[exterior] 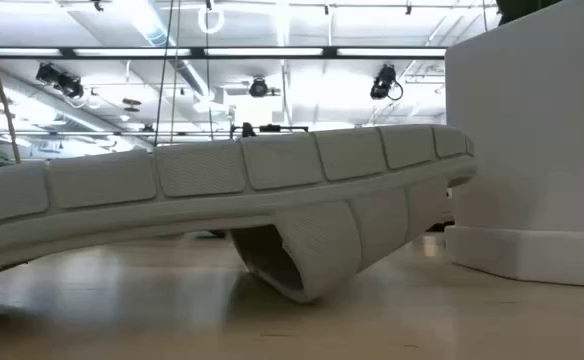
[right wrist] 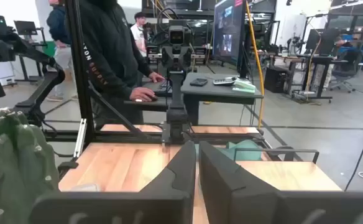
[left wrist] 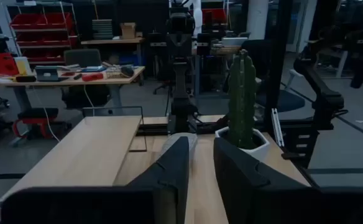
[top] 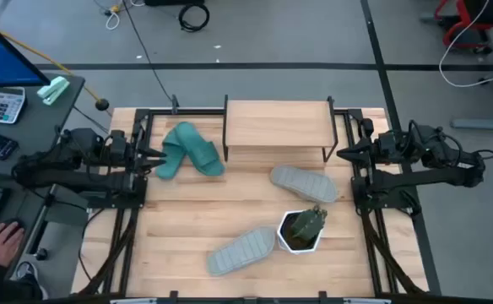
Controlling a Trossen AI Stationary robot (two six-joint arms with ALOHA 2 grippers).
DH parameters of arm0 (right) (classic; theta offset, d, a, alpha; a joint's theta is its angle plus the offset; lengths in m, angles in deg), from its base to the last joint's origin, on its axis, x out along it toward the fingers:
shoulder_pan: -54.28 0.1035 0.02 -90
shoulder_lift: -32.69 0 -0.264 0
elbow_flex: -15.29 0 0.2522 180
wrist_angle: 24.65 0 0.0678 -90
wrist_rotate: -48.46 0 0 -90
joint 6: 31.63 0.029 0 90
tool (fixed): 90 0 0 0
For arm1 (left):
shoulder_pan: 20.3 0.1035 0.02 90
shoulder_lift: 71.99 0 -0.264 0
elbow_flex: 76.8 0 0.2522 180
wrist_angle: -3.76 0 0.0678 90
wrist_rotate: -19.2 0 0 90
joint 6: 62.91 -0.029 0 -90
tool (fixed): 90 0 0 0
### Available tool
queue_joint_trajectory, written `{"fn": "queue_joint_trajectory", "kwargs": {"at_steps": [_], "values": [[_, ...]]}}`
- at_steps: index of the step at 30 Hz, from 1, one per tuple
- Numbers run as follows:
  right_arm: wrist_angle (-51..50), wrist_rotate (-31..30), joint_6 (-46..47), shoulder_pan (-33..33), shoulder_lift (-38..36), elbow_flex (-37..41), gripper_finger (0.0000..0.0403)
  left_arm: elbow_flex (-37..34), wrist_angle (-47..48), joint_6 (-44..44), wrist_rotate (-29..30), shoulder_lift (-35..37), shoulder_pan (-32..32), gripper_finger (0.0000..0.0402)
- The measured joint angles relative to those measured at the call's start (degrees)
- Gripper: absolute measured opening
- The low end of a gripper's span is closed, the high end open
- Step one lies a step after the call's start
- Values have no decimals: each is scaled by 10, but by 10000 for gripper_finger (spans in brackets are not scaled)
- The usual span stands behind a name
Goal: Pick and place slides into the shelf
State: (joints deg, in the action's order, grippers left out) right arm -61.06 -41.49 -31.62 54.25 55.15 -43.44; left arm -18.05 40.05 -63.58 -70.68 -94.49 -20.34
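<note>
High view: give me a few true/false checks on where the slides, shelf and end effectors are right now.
1. The shelf top has no slides on it. True.
2. The teal slides lie near the right arm. False: they lie by the left end effector, left of the shelf.
3. One grey slide lies below the shelf, another grey slide nearer the table's front edge. True.
4. The cactus pot stands on the shelf. False: it stands on the table between the two grey slides.
5. The right end effector holds a grey slide. False: it is shut on nothing, at the table's right edge.
</note>
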Motion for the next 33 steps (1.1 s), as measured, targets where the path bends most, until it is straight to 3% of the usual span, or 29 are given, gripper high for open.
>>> {"fn": "queue_joint_trajectory", "kwargs": {"at_steps": [33], "values": [[0,0,0,0,0,0,27,0,0,0,0,0,0,81]]}}
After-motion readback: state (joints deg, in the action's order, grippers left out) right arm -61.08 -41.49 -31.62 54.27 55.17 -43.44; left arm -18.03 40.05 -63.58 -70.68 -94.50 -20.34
